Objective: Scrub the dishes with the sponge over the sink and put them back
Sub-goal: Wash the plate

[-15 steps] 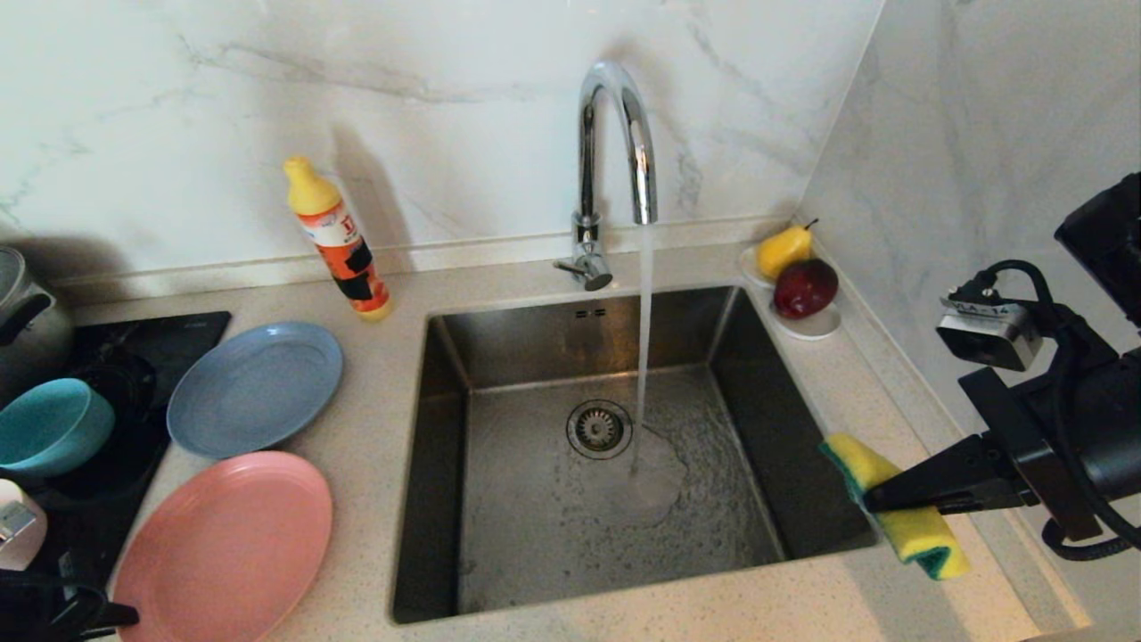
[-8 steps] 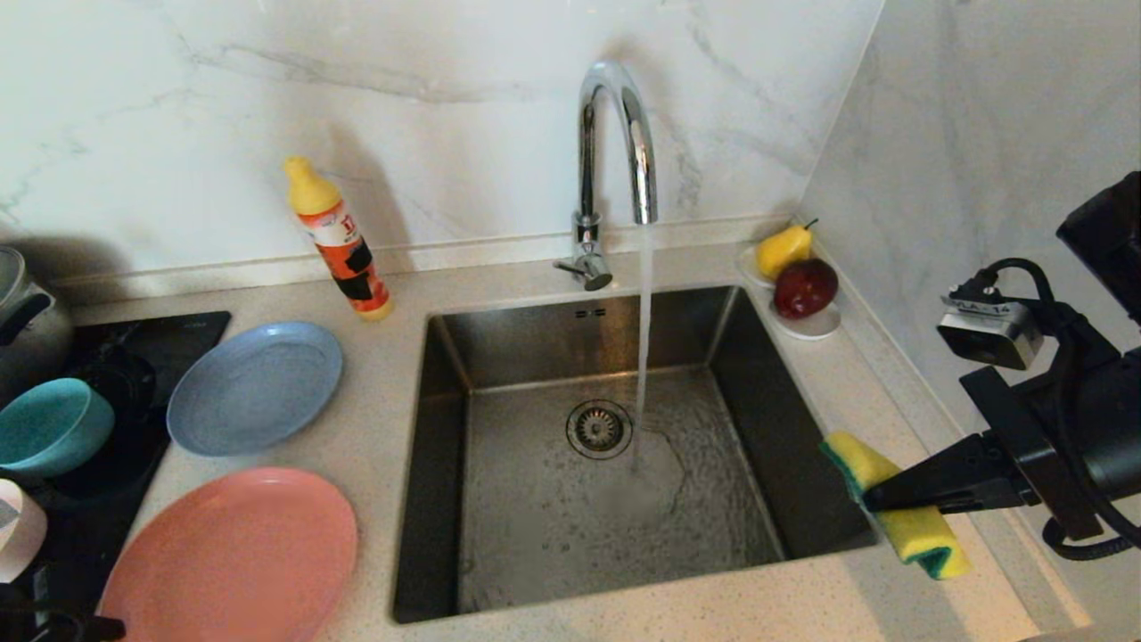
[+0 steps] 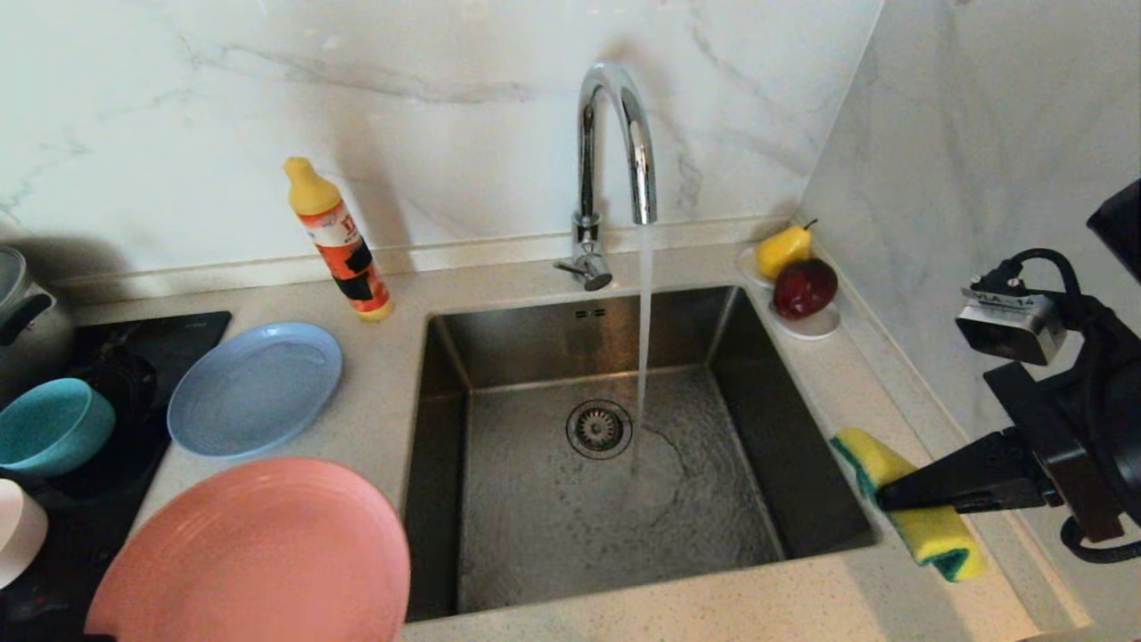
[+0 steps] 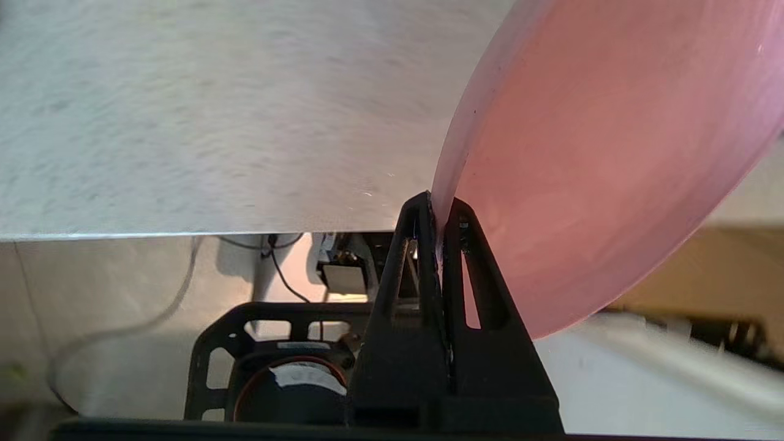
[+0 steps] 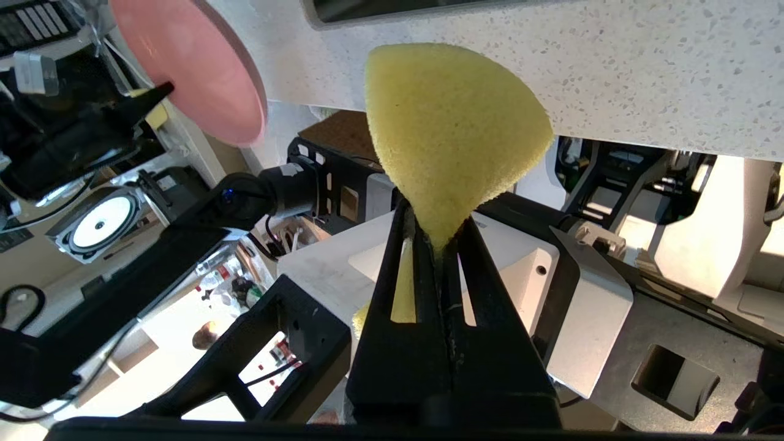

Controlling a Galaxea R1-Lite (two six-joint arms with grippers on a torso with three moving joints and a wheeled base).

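My left gripper [image 4: 438, 205] is shut on the rim of the salmon-pink plate [image 3: 258, 553], which hangs tilted above the counter's front left, overlapping the sink's left rim; in the head view the gripper's fingers are out of frame. My right gripper [image 3: 882, 499] is shut on the yellow-and-green sponge [image 3: 936, 539], held level over the sink's front right corner. The sink [image 3: 535, 544] has water running onto its floor near the drain [image 3: 598, 429]. On the left counter lies the grey-blue plate [image 3: 254, 388]. The teal bowl [image 3: 49, 426] and pale bowl [image 3: 18, 530] sit at the far left.
The chrome faucet [image 3: 615, 134] runs behind the sink. An orange detergent bottle [image 3: 339, 241] stands at the back left, and a small dish with fruit [image 3: 802, 276] sits in the back right corner. A steel pot [image 3: 22, 312] and black cooktop [image 3: 143, 348] lie far left.
The salmon-pink plate has come up off the counter, tilted, and moved right towards the sink in my left gripper. The right gripper with the sponge has barely shifted.
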